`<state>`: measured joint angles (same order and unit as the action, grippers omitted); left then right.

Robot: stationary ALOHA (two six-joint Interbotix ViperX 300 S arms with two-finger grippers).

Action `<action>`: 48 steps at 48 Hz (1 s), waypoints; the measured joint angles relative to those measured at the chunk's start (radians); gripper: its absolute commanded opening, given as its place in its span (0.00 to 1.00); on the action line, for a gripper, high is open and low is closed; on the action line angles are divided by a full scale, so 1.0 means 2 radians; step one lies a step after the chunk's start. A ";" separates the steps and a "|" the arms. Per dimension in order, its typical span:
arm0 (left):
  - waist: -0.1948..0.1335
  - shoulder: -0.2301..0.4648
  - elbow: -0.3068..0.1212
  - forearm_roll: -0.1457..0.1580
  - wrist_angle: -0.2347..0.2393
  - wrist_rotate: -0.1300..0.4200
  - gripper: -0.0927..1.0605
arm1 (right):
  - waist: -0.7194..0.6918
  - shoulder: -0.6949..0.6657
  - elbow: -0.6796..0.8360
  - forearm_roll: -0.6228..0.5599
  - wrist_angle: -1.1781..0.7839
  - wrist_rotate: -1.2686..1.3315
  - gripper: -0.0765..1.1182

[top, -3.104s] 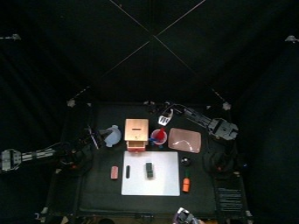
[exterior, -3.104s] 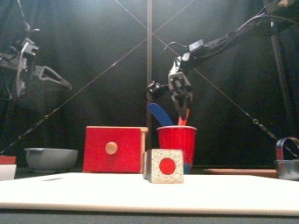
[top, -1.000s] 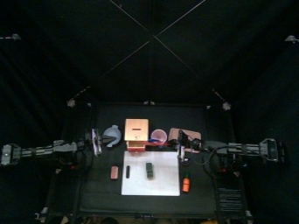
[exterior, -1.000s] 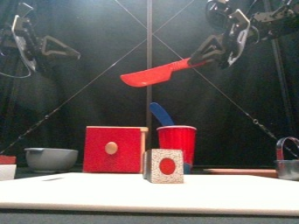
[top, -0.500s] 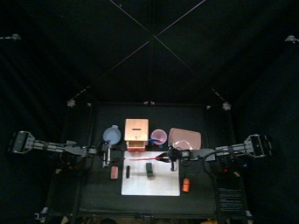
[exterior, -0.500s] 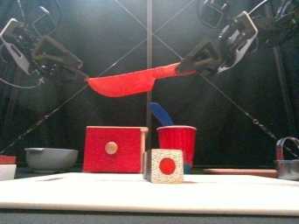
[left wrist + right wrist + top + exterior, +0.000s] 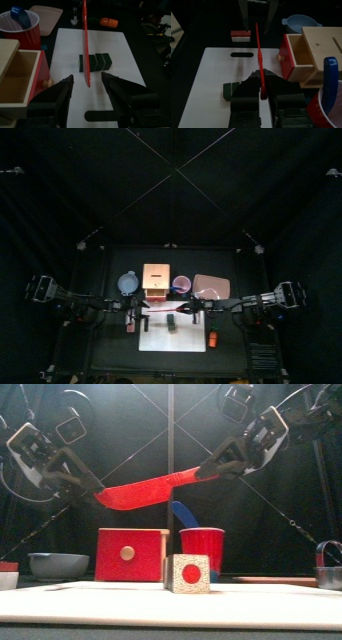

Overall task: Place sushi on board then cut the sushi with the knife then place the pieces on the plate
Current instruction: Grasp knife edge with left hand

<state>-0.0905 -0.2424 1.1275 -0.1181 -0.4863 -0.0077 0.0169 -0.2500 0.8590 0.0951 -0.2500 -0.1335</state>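
My right gripper (image 7: 227, 464) is shut on the handle of the red knife (image 7: 150, 485), which it holds in the air above the white board (image 7: 190, 336). The blade slopes down to the left. My left gripper (image 7: 86, 488) is at the blade's tip, and in the left wrist view its jaws stand open on either side of the knife (image 7: 85, 40). The dark green sushi roll (image 7: 95, 61) lies on the board below, its speckled end with a red centre (image 7: 189, 573) facing the front. The pink plate (image 7: 211, 286) lies at the back right.
Behind the board stand the wooden box with its red drawer front (image 7: 130, 554), the red cup (image 7: 203, 544) holding a blue knife (image 7: 181, 514), and the blue-grey bowl (image 7: 56, 565). An orange toy (image 7: 211, 339) and a red-and-white toy (image 7: 131, 325) flank the board.
The right arm has brought the red knife from the cup forward over the board. The left gripper has come in to the blade's tip and its jaws have spread.
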 measured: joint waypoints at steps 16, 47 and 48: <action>-0.004 0.004 -0.003 -0.031 -0.019 0.001 0.65 | 0.001 0.000 0.000 0.001 0.000 0.000 0.36; -0.010 0.003 0.002 -0.032 -0.029 0.005 0.44 | 0.000 0.000 0.001 0.005 0.000 0.002 0.36; -0.010 0.004 0.002 -0.032 -0.029 0.005 0.43 | 0.000 0.000 0.001 0.005 0.000 0.002 0.36</action>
<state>-0.1104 -0.2347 1.1305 -0.1825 -0.5446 0.0031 0.0169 -0.2500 0.8606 0.1058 -0.2500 -0.1289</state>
